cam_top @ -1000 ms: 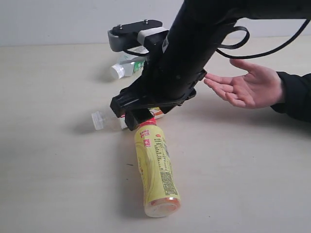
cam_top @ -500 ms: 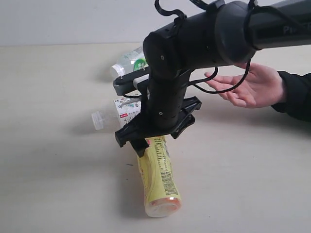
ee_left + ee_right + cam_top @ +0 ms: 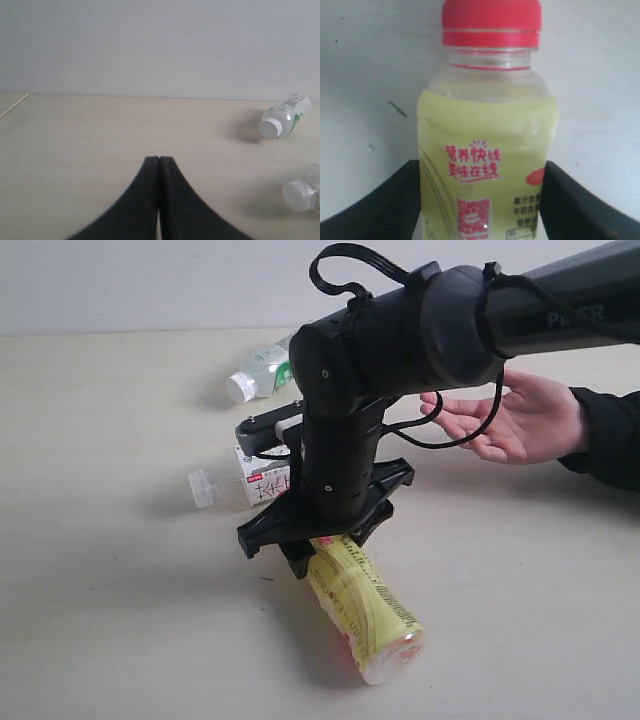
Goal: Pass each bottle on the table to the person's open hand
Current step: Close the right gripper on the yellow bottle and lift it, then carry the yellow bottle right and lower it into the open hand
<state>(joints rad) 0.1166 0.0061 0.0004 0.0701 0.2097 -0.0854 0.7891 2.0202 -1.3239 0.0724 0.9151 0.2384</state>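
The yellow bottle [image 3: 365, 615] was gripped around its upper body by the right pincer [image 3: 320, 545], whose two black fingers pressed against the bottle's opposite sides, open only as wide as its body. In the exterior view the bottle slanted with its base toward the camera. Its red cap was hidden behind the pincer and arm, and whether the base touched the desk [image 3: 100, 590] could not be made out. The right wrist view showed the cap, the neck and the red print on the label, with the bottle's lower part cut off.

Just behind the yellow bottle lay the white-labelled clear bottle [image 3: 262, 480], its body largely covered by the arm. Farther behind lay the small green-and-white bottle [image 3: 262, 370], also partly covered. The person's open hand [image 3: 510, 420] waited beyond the yellow bottle and to its right, palm up.

The left pincer [image 3: 159, 165] was fully closed with nothing between its fingers. It appeared only in its own wrist view.
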